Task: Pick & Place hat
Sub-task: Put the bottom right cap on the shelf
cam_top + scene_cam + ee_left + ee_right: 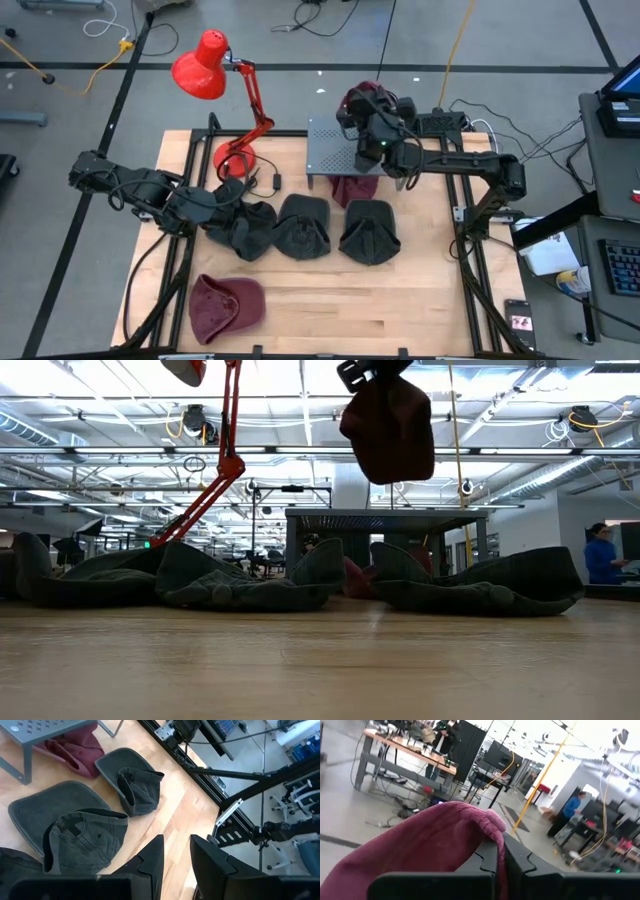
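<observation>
Wooden counter (pixel 400 300) held dark hats near grey stand (pixel 335 150). Above stand, your right hand (pixel 358 105) pinched maroon hat (pixel 365 97): soft, limp; grip brim. Left hand (pixel 232 195) narrow, empty.

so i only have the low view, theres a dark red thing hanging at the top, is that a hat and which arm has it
Observer: Yes, a maroon hat, pinched in the shut right gripper.
Operator: where is it over the table
Observer: The high view puts it above the back of the grey metal stand.
Operator: is there anything under that stand
Observer: Another maroon hat lies partly under its front edge.
Operator: and the left arm
Observer: The left gripper is high over the leftmost dark hat, fingers slightly apart, gripping nothing.
</observation>
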Robot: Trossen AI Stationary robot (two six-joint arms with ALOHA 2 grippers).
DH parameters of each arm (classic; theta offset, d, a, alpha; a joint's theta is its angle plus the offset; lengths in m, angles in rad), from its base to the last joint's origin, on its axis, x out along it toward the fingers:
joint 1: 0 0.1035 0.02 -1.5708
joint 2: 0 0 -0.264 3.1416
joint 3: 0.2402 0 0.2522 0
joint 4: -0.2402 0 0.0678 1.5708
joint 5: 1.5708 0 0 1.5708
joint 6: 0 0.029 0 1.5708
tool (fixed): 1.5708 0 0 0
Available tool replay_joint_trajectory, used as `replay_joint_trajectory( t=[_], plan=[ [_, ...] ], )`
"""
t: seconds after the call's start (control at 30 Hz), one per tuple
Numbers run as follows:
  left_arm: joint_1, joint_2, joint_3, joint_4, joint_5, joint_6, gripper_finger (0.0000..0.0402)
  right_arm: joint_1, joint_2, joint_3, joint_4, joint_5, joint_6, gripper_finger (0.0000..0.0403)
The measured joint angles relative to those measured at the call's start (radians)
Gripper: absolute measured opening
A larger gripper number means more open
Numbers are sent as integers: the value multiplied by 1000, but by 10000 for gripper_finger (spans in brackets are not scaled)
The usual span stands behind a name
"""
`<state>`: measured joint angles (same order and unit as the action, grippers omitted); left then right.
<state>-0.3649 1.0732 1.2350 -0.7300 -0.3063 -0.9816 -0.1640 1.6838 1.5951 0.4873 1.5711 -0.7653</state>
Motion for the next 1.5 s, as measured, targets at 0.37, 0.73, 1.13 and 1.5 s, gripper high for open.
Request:
replay_joint_trajectory(
  t=[0.37, 0.73, 1.13, 1.5],
  plan=[
    [0, 0, 0, 0, 1, 11, 97, 31, -23, -6, -383, -3, -15, 0],
    [0, 0, 0, 1, -9, 27, 97, 42, -139, -5, -613, -1, -25, 0],
    [29, 0, 0, 43, 47, 44, 97, 70, -228, -6, -847, -234, -242, 0],
    [50, 0, 0, 104, 54, 20, 97, -39, -312, -6, -1357, -345, 62, 0]
  ],
)
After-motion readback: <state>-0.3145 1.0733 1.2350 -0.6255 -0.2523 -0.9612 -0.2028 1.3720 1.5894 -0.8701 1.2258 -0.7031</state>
